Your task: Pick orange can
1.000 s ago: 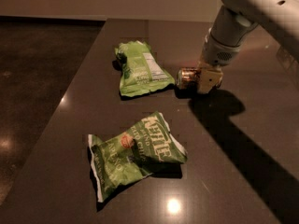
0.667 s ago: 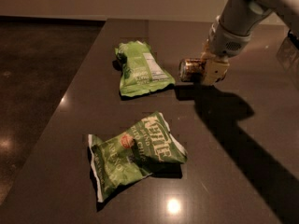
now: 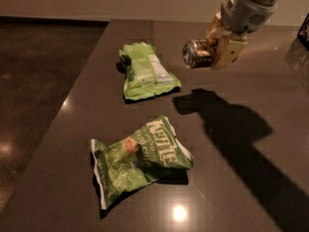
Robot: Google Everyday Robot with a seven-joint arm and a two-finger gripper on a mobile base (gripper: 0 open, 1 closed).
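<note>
The orange can [image 3: 197, 53] is up in the air, above the far part of the dark table [image 3: 286, 88]. It does not touch the table. It lies on its side, and its round silver end points to the left, toward the camera. The gripper [image 3: 218, 47] holds the can, with its two tan fingers [image 3: 231, 51] squeezed on the can's sides. The gripper hangs from the white arm [image 3: 247, 6] that comes in from the top right corner.

Under the can and the arm there is a big dark shadow [image 3: 227, 122] on the table.

To the left of the can, one green chip bag [image 3: 147, 71] lies flat on the table. It is near the can but apart from it. A second green chip bag [image 3: 140, 161] lies closer to the camera. It is crumpled and has white letters on it. The two bags do not touch each other.

Past the left edge of the table is a dark shiny floor [image 3: 38, 81].
</note>
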